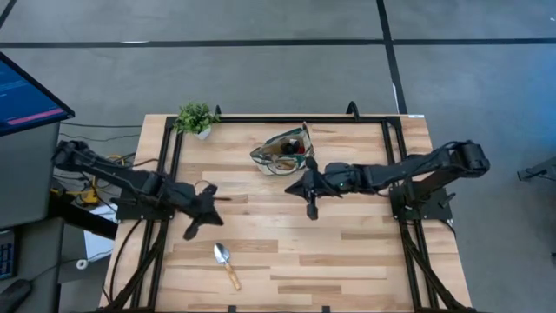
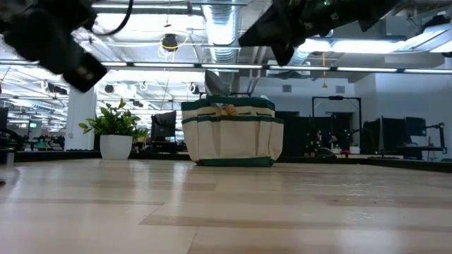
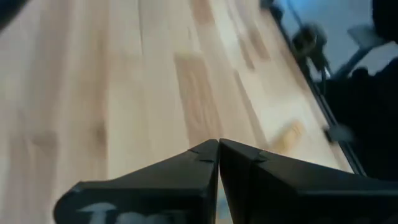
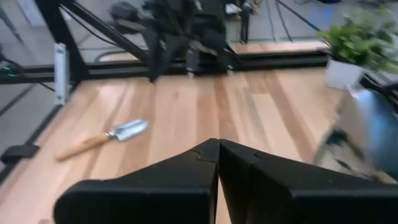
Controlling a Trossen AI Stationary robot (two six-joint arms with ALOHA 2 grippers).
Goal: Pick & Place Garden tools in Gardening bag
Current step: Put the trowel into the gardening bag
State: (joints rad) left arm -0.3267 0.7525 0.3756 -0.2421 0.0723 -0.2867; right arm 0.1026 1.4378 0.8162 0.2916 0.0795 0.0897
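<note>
The gardening bag [image 1: 285,152], beige with dark green trim, stands upright on its base at the table's far middle; it also shows in the low view [image 2: 232,132]. Some garden tools lie inside it, and a blade [image 2: 213,82] sticks up above its rim. One trowel [image 1: 228,263] with a silver blade and a wooden handle lies flat near the table's front edge and shows in the right wrist view [image 4: 106,138]. My left gripper [image 1: 215,196] hovers shut above the table's left half. My right gripper [image 1: 291,187] hovers shut just in front of the bag. Neither holds anything.
A small green potted plant [image 1: 196,117] stands at the far left of the table, left of the bag. Black frame rails [image 1: 261,120] run along the table's far edge and sides. Bare wood lies between the two grippers and the trowel.
</note>
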